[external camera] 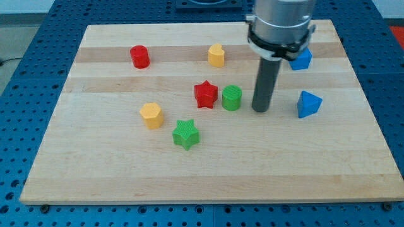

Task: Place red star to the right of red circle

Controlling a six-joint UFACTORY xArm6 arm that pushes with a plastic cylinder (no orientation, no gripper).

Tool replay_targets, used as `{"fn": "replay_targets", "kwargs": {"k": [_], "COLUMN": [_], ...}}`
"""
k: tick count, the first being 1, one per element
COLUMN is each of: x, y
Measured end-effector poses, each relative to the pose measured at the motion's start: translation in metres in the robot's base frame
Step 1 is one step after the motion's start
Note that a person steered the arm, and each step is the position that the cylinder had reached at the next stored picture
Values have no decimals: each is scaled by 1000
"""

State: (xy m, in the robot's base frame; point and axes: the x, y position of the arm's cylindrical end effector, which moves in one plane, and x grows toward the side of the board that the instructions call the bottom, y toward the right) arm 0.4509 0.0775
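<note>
1. My tip (261,110): lower end of a straight dark rod, standing on the wooden board (208,170). It has no jaws to open or close and holds nothing. It stands just to the view's right of the green cylinder (231,98); the two do not touch.
2. Arm housing (281,25): grey cylinder above the rod, cut off at the view's top. It covers part of the blue block (302,60) behind it, whose shape is hard to make out.
3. Red star (206,94): near mid-board, just to the view's left of the green cylinder, which lies between it and my tip.
4. Red circle (139,57): upper left of the board, well apart from the red star.
5. Blue triangular block (308,104): near my tip, on the view's right.
6. Yellow block (216,55): upper middle.
7. Second yellow block (151,115): lower left of the red star.
8. Green star (186,134): below the red star.
</note>
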Motion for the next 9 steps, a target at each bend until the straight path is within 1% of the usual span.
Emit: {"fn": "replay_targets", "kwargs": {"k": [1,2,3,6,8,9], "x": [0,0,-3,-75,-93,-105], "y": [-49,-80,-91,-108,-92,-123]}}
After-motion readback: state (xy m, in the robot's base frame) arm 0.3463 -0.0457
